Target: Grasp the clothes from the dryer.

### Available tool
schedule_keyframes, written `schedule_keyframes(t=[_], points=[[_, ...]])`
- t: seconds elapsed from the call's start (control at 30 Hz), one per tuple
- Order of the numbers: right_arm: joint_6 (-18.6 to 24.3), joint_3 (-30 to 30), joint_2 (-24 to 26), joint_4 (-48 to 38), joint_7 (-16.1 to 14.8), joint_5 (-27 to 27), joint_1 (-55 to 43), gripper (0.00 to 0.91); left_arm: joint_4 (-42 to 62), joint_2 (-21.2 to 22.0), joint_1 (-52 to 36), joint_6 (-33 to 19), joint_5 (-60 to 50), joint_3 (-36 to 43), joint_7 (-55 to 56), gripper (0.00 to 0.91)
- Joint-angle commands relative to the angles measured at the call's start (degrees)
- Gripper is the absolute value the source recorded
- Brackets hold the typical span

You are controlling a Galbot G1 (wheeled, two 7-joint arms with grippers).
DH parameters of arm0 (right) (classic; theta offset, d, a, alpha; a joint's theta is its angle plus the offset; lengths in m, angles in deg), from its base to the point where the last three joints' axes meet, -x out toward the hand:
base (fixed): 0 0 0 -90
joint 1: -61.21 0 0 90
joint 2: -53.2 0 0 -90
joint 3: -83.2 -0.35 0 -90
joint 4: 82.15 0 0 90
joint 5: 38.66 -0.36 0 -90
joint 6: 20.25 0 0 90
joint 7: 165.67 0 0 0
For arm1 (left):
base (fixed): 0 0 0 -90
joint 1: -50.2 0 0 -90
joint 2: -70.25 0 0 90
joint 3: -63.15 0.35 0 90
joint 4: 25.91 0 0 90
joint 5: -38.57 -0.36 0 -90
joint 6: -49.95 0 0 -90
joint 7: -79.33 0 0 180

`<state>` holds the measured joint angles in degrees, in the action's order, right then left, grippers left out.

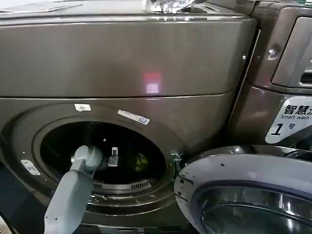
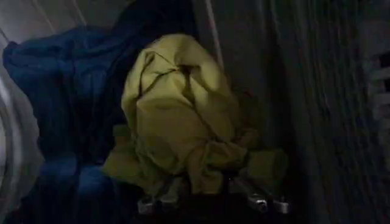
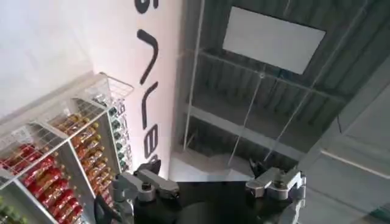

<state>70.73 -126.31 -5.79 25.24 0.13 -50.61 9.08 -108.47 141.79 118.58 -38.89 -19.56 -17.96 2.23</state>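
Left arm: I see it angled up and forward, wrist extended.
Left gripper: fingers parted.
Right gripper: raised, pointing upward, fingers spread.

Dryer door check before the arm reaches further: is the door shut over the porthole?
No, the dryer door hangs swung open and the left arm reaches into the drum.

Deep in the dryer drum, the left pincer is partly hidden beneath the clothes.

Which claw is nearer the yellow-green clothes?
Left. The left claw is inside the dryer drum, open right at the clothes. The right claw points up toward the ceiling, open.
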Motion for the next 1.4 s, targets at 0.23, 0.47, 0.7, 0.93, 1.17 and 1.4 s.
schedule_keyframes(t=[0.23, 0.47, 0.7, 0.93, 1.17, 1.4], points=[[0.02, -0.1, 0.01, -0.1, 0.02, -0.43, 0.18, 0.907, -4.38, -0.79, -0.25, 3.65, 6.99, 0.34, 4.13, 0.091], [0.07, -0.31, 0.05, -0.52, 0.02, -1.0, 0.32, 0.907, -7.06, -1.25, 0.14, 14.62, 14.37, 1.59, 18.56, 0.034], [0.1, -0.25, 0.17, -0.51, 0.05, -1.12, 0.15, 0.907, -11.4, -1.15, 2.53, 22.85, 23.37, 1.92, 31.71, 0.0], [-0.02, 0.19, 0.25, -0.34, 0.09, -1.14, -0.22, 0.907, -14.3, -0.21, 6.17, 24.48, 33.03, 1.53, 46.76, 0.0], [0.04, 0.04, 0.25, -0.58, 0.12, -1.17, -0.24, 0.907, -18.74, 2.27, 10.4, 26.05, 46.33, 1.28, 62.73, 0.0], [0.08, -0.45, 0.3, -0.9, 0.2, -1.2, -0.12, 0.907, -22.9, 5.22, 17.03, 22.03, 53.37, -1.7, 68.53, 0.0]])
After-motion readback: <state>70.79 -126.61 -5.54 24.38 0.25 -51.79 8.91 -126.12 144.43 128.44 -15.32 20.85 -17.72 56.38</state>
